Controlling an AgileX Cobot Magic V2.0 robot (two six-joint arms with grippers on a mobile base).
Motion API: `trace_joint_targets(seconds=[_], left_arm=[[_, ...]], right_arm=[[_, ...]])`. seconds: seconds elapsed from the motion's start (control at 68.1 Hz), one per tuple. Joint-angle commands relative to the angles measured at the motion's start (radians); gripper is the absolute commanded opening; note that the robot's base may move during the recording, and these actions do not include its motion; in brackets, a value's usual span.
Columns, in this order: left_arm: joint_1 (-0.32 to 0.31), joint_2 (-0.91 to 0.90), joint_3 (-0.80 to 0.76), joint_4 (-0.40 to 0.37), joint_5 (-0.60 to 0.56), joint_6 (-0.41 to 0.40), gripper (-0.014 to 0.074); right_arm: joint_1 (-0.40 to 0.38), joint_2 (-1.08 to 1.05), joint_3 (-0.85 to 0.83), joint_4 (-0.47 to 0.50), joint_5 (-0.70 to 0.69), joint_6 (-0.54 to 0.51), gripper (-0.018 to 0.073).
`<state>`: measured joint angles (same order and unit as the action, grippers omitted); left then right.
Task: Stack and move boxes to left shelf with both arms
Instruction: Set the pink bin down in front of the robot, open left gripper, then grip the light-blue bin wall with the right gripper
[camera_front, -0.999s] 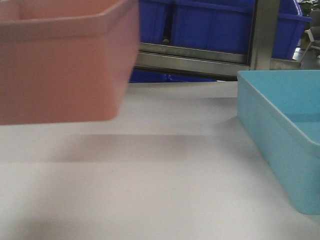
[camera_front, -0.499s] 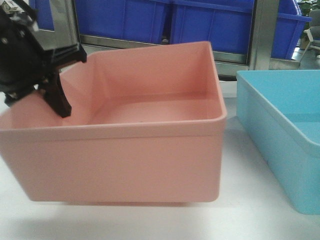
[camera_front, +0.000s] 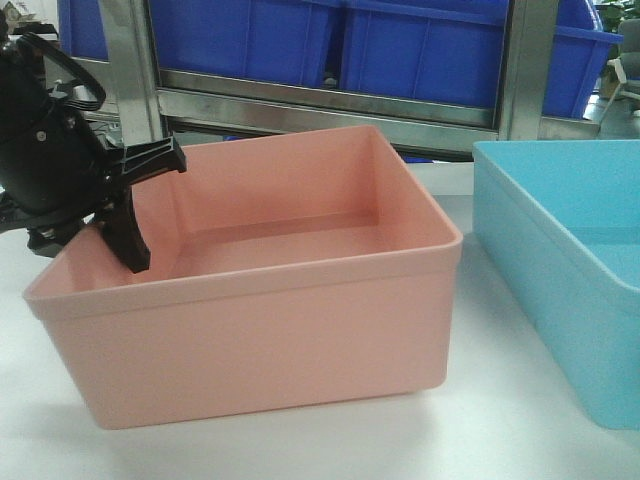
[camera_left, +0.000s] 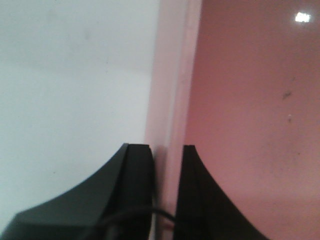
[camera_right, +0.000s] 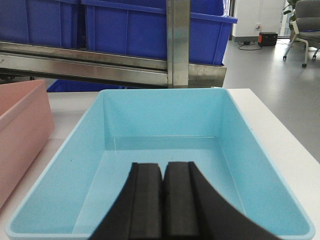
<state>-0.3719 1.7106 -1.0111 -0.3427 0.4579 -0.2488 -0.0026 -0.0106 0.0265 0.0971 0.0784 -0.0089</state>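
Left gripper (camera_left: 166, 150) clamps salmon pink rectangular plastic bin (camera_front: 280, 320) by its side wall. Right gripper (camera_right: 162, 167) pressed together above light blue plastic bin (camera_right: 165, 117).

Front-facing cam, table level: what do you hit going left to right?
left gripper, clamped on the left wall of the pink box → pink box → light blue box, cut off by the right edge. The dark blue bins behind span the whole width, so they are left out.

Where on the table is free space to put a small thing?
Free: the table between the pink box and the blue box, and in front of the pink box. Crowded: its left wall, where the left gripper clamps.
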Motion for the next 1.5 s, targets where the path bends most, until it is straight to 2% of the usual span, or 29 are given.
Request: trace_joint_targets(seconds=[0.0, 0.044, 0.264, 0.338, 0.411, 0.499, 0.617, 0.837, 1.072, 1.189, 1.336, 1.483], left_arm=[[-0.008, -0.049, -0.038, -0.014, -0.022, 0.003, 0.0063], [-0.008, -0.049, -0.043, -0.006, -0.009, 0.011, 0.0101], [-0.008, -0.051, -0.129, 0.026, 0.096, 0.021, 0.0404], [-0.008, -0.071, -0.168, 0.028, 0.148, 0.087, 0.0471], [-0.008, -0.102, -0.192, 0.041, 0.189, 0.142, 0.0485], [-0.008, -0.168, -0.197, 0.084, 0.220, 0.150, 0.0479], [-0.008, -0.297, -0.174, 0.210, 0.255, 0.150, 0.0456], [-0.008, -0.648, -0.013, 0.334, 0.240, 0.150, 0.0257], [-0.008, -1.001, 0.214, 0.362, 0.152, 0.150, 0.0058], [-0.008, -1.128, 0.302, 0.362, 0.112, 0.150, -0.0019], [-0.008, -1.220, 0.371, 0.362, 0.090, 0.150, -0.0015], [-0.008, -1.227, 0.378, 0.362, 0.088, 0.150, -0.0015]], right_arm=[[-0.003, -0.005, 0.002, 0.002, -0.085, -0.003, 0.0052], [-0.003, -0.005, 0.002, 0.002, -0.085, -0.003, 0.0052], [-0.003, -0.005, 0.002, 0.002, -0.085, -0.003, 0.0052], [-0.003, -0.005, 0.002, 0.002, -0.085, -0.003, 0.0052], [-0.003, -0.005, 0.002, 0.002, -0.085, -0.003, 0.0052], [-0.003, -0.005, 0.002, 0.002, -0.085, -0.003, 0.0052], [-0.003, -0.005, 0.002, 0.002, -0.085, -0.003, 0.0052], [-0.003, -0.005, 0.002, 0.002, -0.085, -0.003, 0.0052], [-0.003, -0.005, -0.006, 0.002, -0.103, -0.003, 0.0052], [-0.003, 0.003, -0.080, 0.002, -0.073, -0.003, 0.0053], [-0.003, 0.104, -0.261, 0.002, 0.038, -0.004, 0.0054], [-0.003, 0.345, -0.494, 0.002, 0.165, -0.004, 0.0070]])
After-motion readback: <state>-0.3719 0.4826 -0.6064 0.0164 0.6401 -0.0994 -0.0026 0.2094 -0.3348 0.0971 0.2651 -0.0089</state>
